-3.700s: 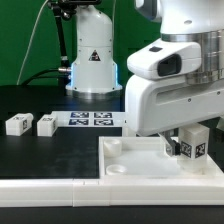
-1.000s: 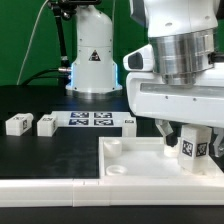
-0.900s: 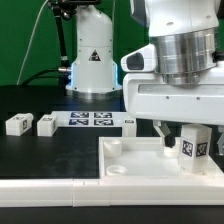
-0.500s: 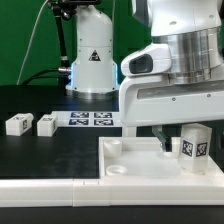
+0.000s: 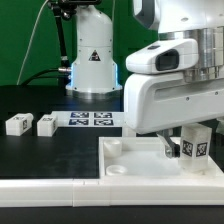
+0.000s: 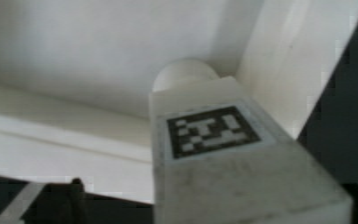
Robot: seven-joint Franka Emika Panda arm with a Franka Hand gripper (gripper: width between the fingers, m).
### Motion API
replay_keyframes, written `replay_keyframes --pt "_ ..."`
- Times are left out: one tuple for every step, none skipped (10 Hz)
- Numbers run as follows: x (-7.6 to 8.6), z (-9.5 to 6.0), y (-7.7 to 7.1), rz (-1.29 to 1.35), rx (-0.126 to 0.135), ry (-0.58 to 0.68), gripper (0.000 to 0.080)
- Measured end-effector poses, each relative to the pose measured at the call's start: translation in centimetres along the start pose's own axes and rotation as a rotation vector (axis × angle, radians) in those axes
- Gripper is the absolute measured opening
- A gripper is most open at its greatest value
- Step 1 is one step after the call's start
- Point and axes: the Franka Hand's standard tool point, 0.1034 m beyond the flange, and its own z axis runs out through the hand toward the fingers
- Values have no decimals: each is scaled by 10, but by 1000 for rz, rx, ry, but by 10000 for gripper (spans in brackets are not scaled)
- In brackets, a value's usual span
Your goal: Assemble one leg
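My fingers (image 5: 169, 146) are dark; above them sit my white, round-cornered hand housing (image 5: 160, 100) and grey metal wrist (image 5: 208, 48). Behind them, my white base (image 5: 92, 78) bears a black triangle (image 5: 91, 58).

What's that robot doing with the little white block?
The robot's gripper is open beside one leg, a small white block with a tag, on the big white square piece. The leg and the piece touch. Two spare legs lie on the black table.
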Motion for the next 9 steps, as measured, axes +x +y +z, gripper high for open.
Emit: replay_keyframes --pt "0 0 1 -12 0 -1 533" --pt "0 0 1 -11 0 -1 533" --pt "0 0 1 -10 1 -2 351" --pt "-1 1 1 -10 1 -2 289" --pt "-1 1 0 16 1 -2 289" --pt "-1 1 1 16 2 -2 289" --pt "-1 1 2 30 3 -2 289" --pt "-1 1 2 148 14 1 289" --pt "-1 1 4 303 22 2 289"
